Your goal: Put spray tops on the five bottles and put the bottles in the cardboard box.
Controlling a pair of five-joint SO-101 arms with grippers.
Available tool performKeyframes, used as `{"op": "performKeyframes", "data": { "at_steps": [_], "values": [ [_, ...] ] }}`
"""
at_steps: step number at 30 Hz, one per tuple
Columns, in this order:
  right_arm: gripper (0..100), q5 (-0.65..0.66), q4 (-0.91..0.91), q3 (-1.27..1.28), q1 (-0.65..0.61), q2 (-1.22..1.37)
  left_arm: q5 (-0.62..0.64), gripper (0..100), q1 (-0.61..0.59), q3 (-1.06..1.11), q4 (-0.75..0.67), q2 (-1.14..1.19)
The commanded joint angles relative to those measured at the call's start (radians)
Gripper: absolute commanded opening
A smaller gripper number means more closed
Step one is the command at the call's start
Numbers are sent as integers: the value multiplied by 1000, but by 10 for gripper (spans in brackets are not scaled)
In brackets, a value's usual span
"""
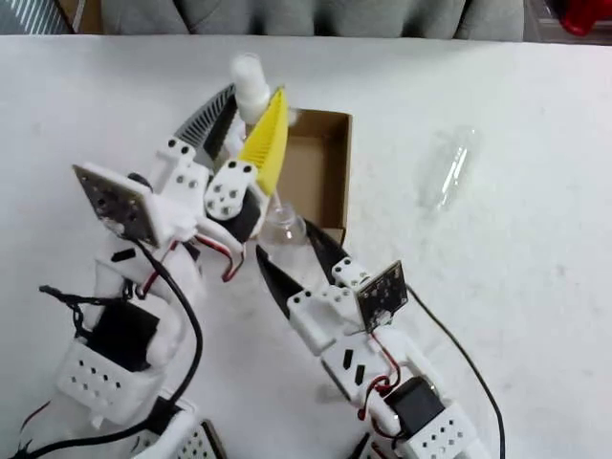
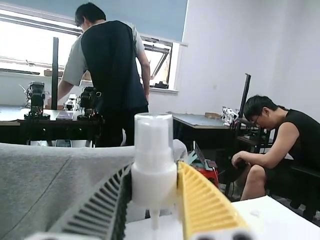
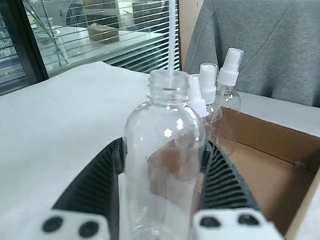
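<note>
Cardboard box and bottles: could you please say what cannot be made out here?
Bottle count in the cardboard box: in the high view the left pincer covers one side; in the right wrist view the held bottle hides some.
The loose bottle: capped or not, too blurred in the high view.
The spray top: tube end cut off by the left wrist view's edge.

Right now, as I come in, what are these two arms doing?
The left gripper holds a white plastic spray top, its thin tube pointing down into the open neck of a clear round bottle that the right gripper holds upright beside the brown cardboard box. Three capped bottles stand in the box. Another clear bottle lies on the white table.
</note>
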Motion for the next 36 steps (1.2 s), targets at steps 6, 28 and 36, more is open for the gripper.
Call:
{"op": "performKeyframes", "data": {
  "at_steps": [6,28,36],
  "values": [
    [16,12,-16,2,-7,-12,12,20,42,118,21,-153],
    [16,12,-15,2,-5,-12,12,21,125,416,181,-351],
    [16,12,-15,2,-1,-12,41,160,116,416,226,-351]
  ]
}}
